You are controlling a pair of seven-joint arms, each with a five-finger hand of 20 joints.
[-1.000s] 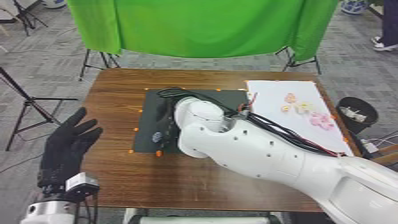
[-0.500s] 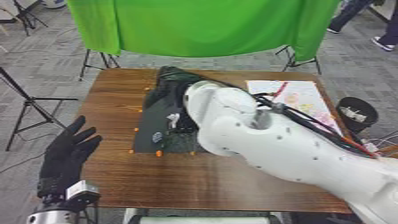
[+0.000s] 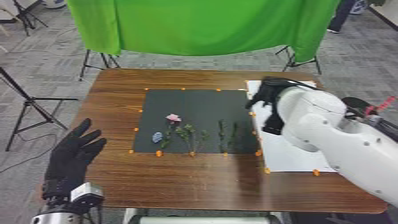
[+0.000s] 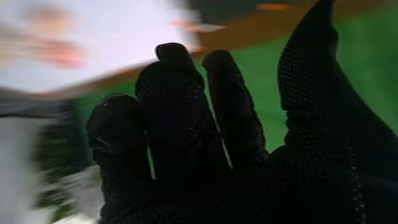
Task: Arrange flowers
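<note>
Right hand [image 3: 266, 92]: over the far part of the white sheet [image 3: 289, 156], on the table's right side. Right wrist view: right hand [image 4: 191, 150] spread, fingers straight and slightly apart, thumb held away from them; blurred pink flowers [image 4: 60, 52] lie on the sheet.

Black mat [image 3: 191, 100]: holds 1 pink flower [image 3: 173, 118], 1 blue flower [image 3: 157, 137] nearer the mat's left edge, leafy green stems [image 3: 188, 133] right of the flowers and 2 slender stems [image 3: 222, 136] further right.

Left hand [image 3: 69, 157]: at the table's [image 3: 169, 182] left edge, spread, fingers extended.
</note>
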